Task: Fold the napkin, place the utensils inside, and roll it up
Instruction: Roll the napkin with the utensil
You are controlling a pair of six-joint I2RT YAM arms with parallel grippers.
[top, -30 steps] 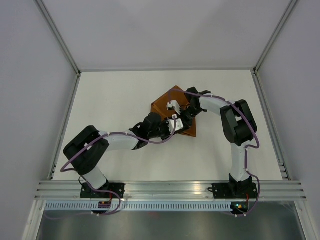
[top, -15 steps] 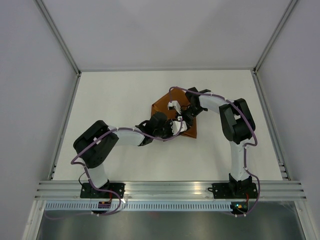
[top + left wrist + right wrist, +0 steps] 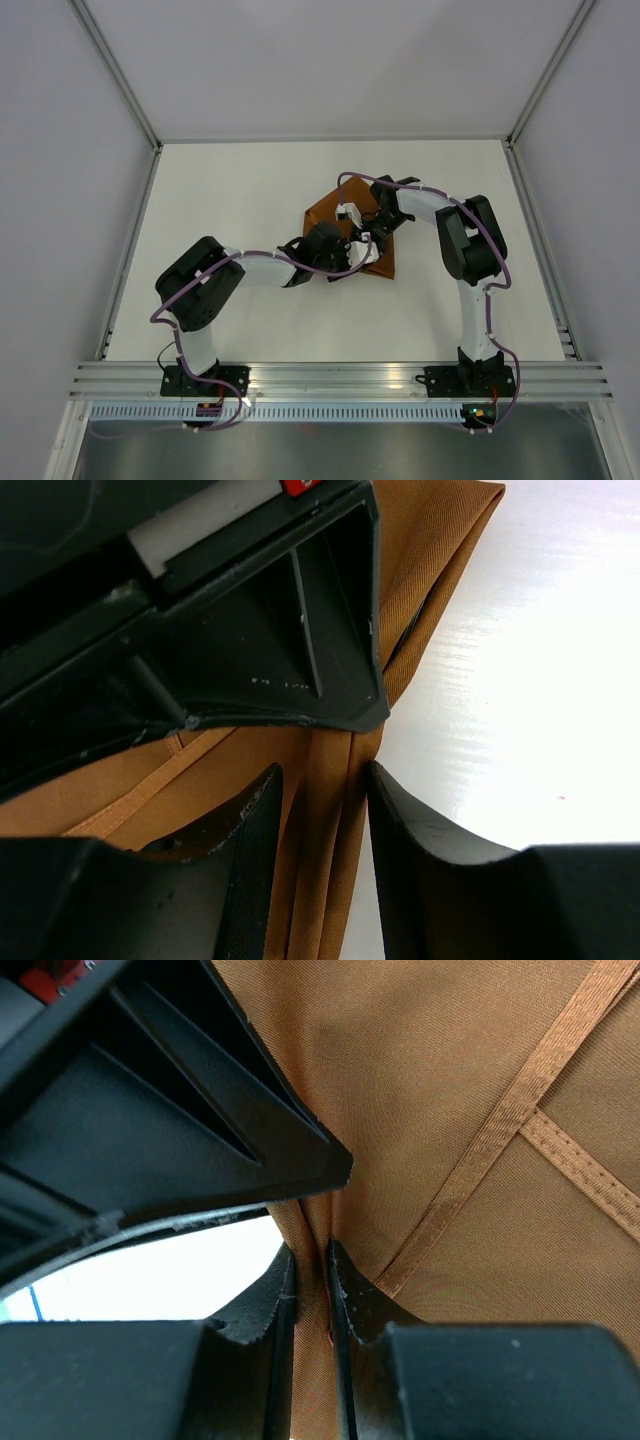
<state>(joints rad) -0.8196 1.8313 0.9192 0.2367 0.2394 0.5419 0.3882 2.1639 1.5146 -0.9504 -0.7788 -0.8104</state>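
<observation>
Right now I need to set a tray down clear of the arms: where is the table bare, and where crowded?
Bare: the far-left table between the left frame and the napkin; the far-right corner beyond the right arm; the near middle between napkin and front rail. Crowded: the centre, where the left arm and right arm meet on the napkin.

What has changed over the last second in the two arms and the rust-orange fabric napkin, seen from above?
The left arm's elbow swung right, toward the rust-orange fabric napkin, carrying the left gripper slightly lower over the cloth. The right arm's elbow drew in a little. Unchanged: the left gripper is partly open and the right gripper pinches a gathered fold, and the napkin has barely shifted.
</observation>
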